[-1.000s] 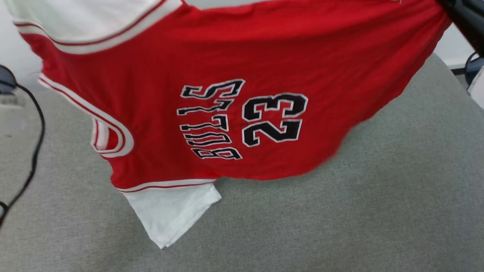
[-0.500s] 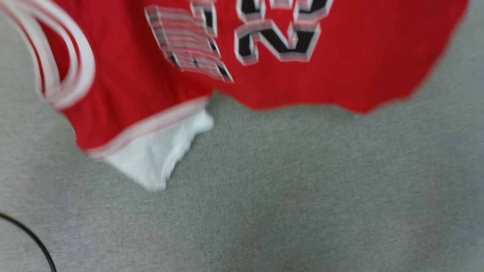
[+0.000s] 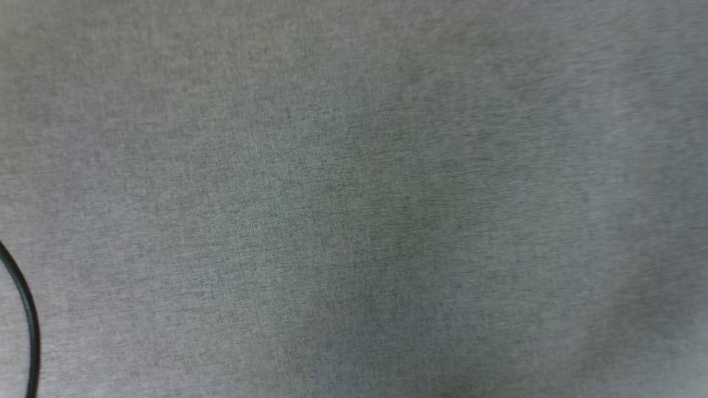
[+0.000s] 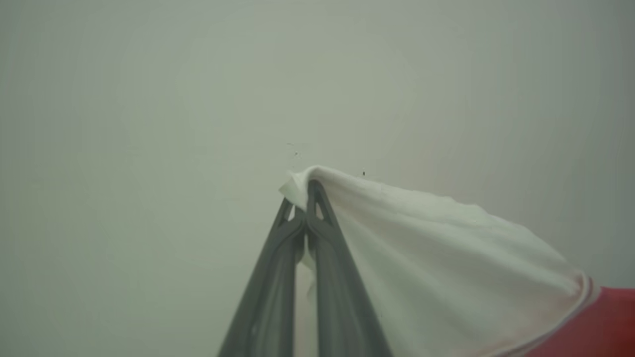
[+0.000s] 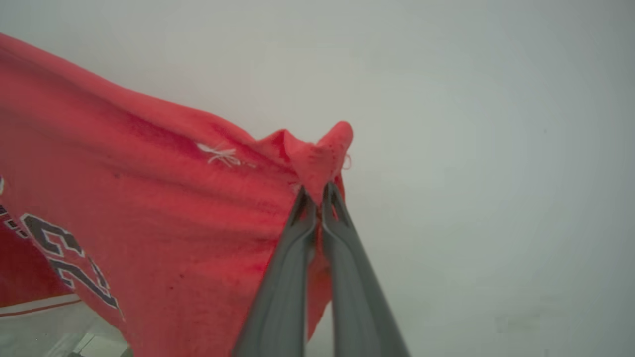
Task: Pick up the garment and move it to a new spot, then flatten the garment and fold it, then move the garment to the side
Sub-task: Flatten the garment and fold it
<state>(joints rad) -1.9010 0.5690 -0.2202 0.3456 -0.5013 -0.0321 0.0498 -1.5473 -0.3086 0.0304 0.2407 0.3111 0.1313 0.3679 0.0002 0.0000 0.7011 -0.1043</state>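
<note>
The left gripper [image 4: 299, 197] is clenched on the white sleeve of the garment [image 4: 436, 258]. The right gripper [image 5: 317, 191] clamps its red corner; a black "23" [image 5: 64, 263] shows.

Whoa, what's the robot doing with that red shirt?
The robot is holding a red jersey with both arms. Its left tool is pinched shut on the tip of the white sleeve, and its right tool is pinched shut on a red corner, so the shirt hangs spread between them. The head camera looks down at a gray cloth surface with a black cable at its edge. Nothing is folded yet.
</note>
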